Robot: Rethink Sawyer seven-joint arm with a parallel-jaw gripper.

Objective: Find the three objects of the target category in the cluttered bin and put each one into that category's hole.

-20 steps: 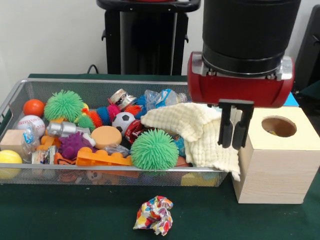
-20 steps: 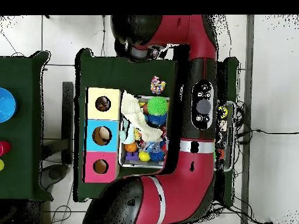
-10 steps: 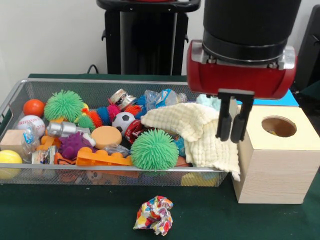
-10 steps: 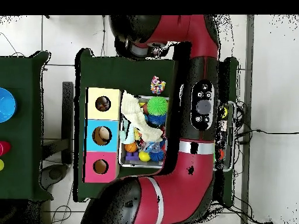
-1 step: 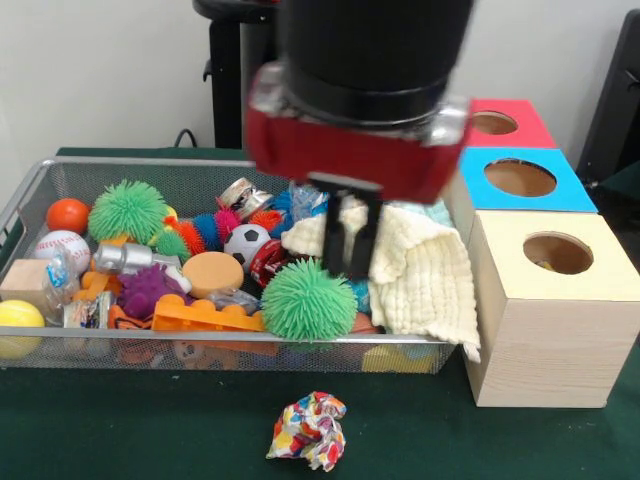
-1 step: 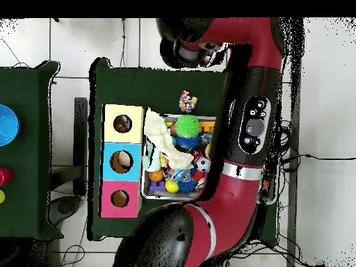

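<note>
Your end effector [image 5: 349, 245] hung at frame centre, fingers nearly together, holding nothing, above the table in front of the wire bin [image 5: 200, 352].

There are two big green spiky balls [image 5: 309, 298], one near the front of the bin and one [image 5: 127, 210] at the back. There is one orange ball [image 5: 67, 214], one baseball [image 5: 62, 248], one yellow ball [image 5: 19, 322] and one little soccer ball [image 5: 245, 243]. One cream cloth [image 5: 420, 270] hangs over the bin's side. One crumpled colorful paper [image 5: 308, 429] lies on the table. Three boxes with one hole each stand in a row: red [image 5: 505, 123], blue [image 5: 520, 178] and tan [image 5: 556, 310].
</note>
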